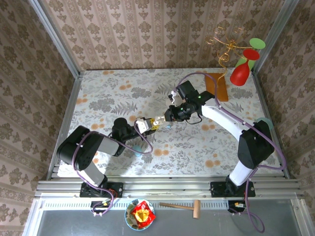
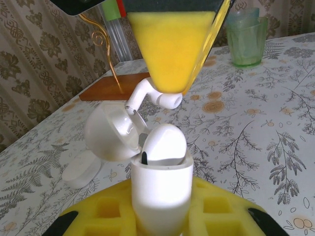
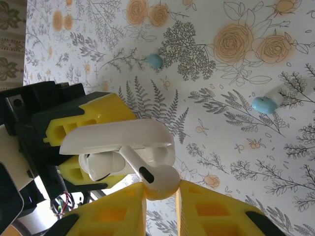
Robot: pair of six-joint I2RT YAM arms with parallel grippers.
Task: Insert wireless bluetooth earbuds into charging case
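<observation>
**Poised Above the Open Case**

Catches a white earbud (image 2: 153, 94) just above the open charging case (image 2: 162, 189). Shows its stem slanting toward 8 o'clock in the left wrist view, and its bulb toward 3 o'clock, pinched in the right fingers (image 2: 172, 49), drawn narrow onto it. Puts the stem tip by the hinged lid (image 2: 109, 130), at 10 o'clock of a second earbud (image 2: 165, 143) seated in the case; impossible to tell whether tip and lid touch. Finds the case upright in the left fingers (image 2: 231, 211), closed snugly on its body. Places the meeting mid-desk (image 1: 98, 98) in the overhead view, with the right arm reaching in from 2 o'clock. Suggests the coming move turns on swinging that slanted stem into line with the case's upright axis, then lowering. Leaves pale blue earbuds (image 3: 154, 61) loose on the desk, well apart.
</observation>
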